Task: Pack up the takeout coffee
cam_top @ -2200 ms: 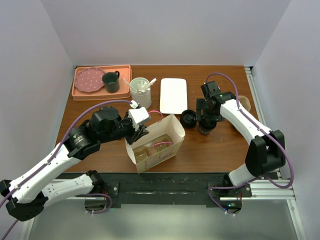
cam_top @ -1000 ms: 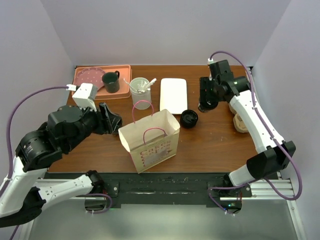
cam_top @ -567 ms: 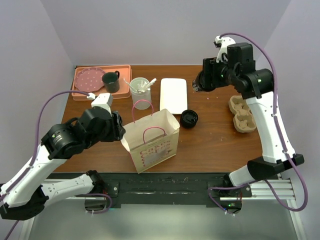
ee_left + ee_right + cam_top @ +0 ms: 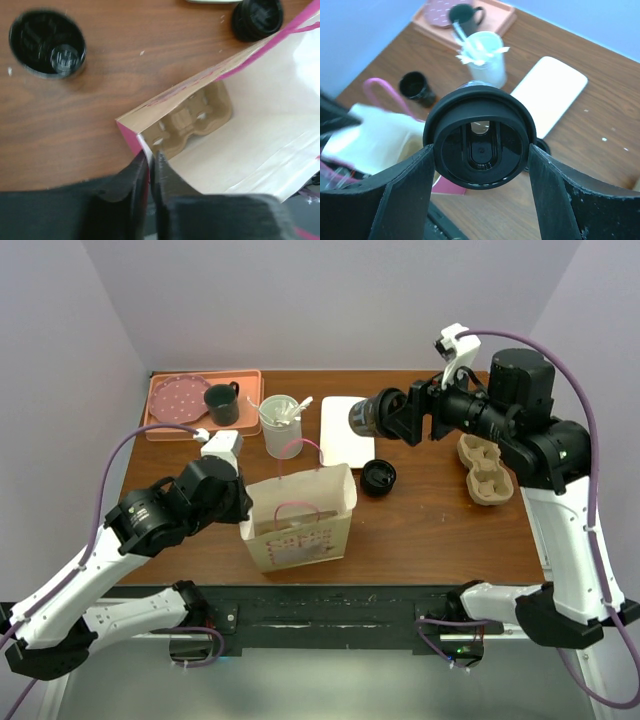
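Note:
My right gripper is shut on a takeout coffee cup with a black lid. It holds the cup on its side in the air, above the white plate and up and to the right of the bag. The tan paper bag with pink handles stands open. My left gripper is shut on the bag's left rim. A cardboard cup carrier lies inside the bag.
A second cup carrier lies at the right. A loose black lid sits beside the bag. A small black cup stands left of the bag. A white plate, a white cup of stirrers and a pink tray are behind.
My right gripper lifted the coffee cup off the table and swung it left, over the white plate. My left gripper came back to the bag and closed on its left rim.

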Available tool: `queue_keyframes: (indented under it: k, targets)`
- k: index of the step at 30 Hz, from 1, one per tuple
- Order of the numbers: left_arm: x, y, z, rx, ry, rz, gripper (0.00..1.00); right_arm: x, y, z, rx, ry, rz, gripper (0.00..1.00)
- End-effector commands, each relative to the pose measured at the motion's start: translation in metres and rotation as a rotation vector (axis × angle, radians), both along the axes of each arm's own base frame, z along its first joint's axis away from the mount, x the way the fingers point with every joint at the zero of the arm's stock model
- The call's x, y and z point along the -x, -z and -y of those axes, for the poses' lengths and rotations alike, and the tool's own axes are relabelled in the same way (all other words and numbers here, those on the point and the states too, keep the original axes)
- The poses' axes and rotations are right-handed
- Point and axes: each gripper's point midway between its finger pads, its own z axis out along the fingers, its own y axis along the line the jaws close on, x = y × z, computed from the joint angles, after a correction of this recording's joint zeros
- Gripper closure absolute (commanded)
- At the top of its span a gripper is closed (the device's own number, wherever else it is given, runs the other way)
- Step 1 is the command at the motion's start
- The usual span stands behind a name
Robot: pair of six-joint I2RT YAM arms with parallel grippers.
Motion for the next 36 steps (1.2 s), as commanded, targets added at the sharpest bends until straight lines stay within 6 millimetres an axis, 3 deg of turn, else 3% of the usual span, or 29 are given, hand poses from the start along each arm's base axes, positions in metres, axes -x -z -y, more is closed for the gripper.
queue_keyframes:
  k: [1,2,10,15,19,26,30,36]
  targets:
    - [-0.025,-0.037,0.026,0.064,0.108,0.199,0.96,0.029,-0.016,-0.022,-0.067,-0.174,0.064,0.49]
    - [-0.030,-0.041,0.031,0.062,0.122,0.221,1.00,0.033,-0.017,-0.024,-0.069,-0.192,0.067,0.49]
    - [-0.045,-0.052,0.041,0.060,0.169,0.323,1.00,0.071,-0.030,-0.023,-0.096,-0.303,0.134,0.48]
    - [-0.050,-0.045,0.048,0.031,0.180,0.263,1.00,0.085,-0.051,-0.016,-0.114,-0.303,0.195,0.48]
    - [-0.050,-0.038,0.051,0.005,0.184,0.185,1.00,0.095,-0.069,-0.027,-0.185,-0.379,0.224,0.49]
    - [-0.057,-0.042,0.056,0.021,0.150,0.137,1.00,0.101,-0.077,-0.035,-0.221,-0.435,0.225,0.49]
    - [-0.058,-0.046,0.063,0.067,0.159,0.119,1.00,0.102,-0.065,-0.042,-0.211,-0.468,0.177,0.50]
    - [-0.060,-0.047,0.065,0.095,0.146,0.112,1.00,0.108,-0.029,-0.065,-0.111,-0.515,0.069,0.52]
